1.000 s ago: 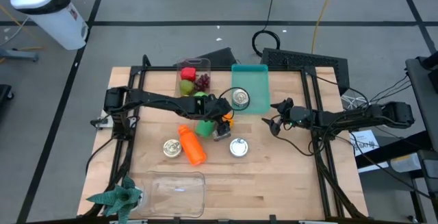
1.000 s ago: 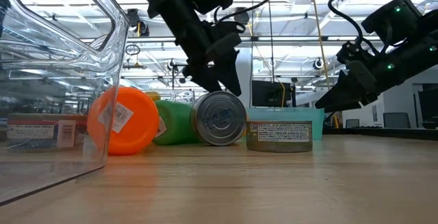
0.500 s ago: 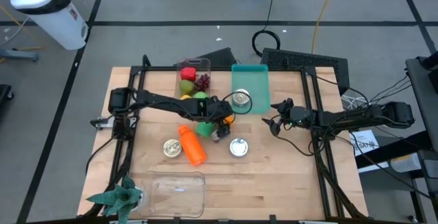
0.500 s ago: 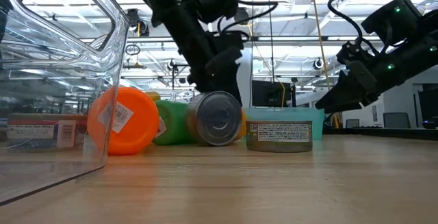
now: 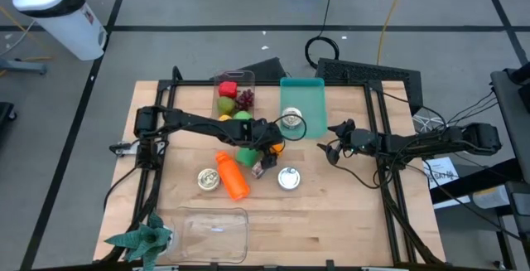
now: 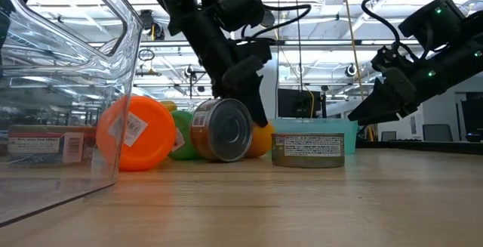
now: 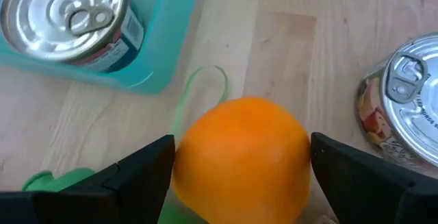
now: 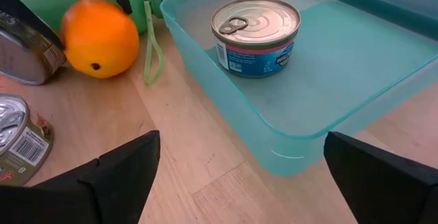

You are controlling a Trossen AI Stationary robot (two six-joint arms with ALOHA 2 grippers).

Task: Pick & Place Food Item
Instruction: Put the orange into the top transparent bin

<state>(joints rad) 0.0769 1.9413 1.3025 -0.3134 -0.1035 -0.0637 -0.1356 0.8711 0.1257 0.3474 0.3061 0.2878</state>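
Note:
The orange (image 7: pixel 239 162) lies at mid-table between the green bottle (image 5: pixel 247 153) and the teal tray (image 5: pixel 303 97). It also shows in the high view (image 5: pixel 278 147) and the low view (image 6: pixel 260 139). My left gripper (image 5: pixel 273 144) reaches in from the table's left and is open around it. A can (image 6: pixel 223 130) lies on its side just in front of the orange. Another can (image 8: pixel 256 35) stands in the tray. My right gripper (image 5: pixel 330 148) waits open, right of the tray and above the table. My left gripper has the orange between its two fingers (image 7: pixel 137 176), one on each opposite side (image 7: pixel 186 166). The fingers come slanting down from the table's left. In the low view the orange's underside (image 6: pixel 261 152) sits at the table top.
An orange bottle (image 5: pixel 233 176) and two upright cans (image 5: pixel 207 180) (image 5: pixel 288 177) are nearer the table's front. A clear box with fruit (image 5: pixel 234 93) is at the far edge. A clear empty bin (image 5: pixel 217 231) and a plant (image 5: pixel 141 238) sit by the near-left corner.
My left gripper has edged down at the orange. The can lying on its side has turned and shifted toward the near-left, so the orange behind it now shows in the low view.

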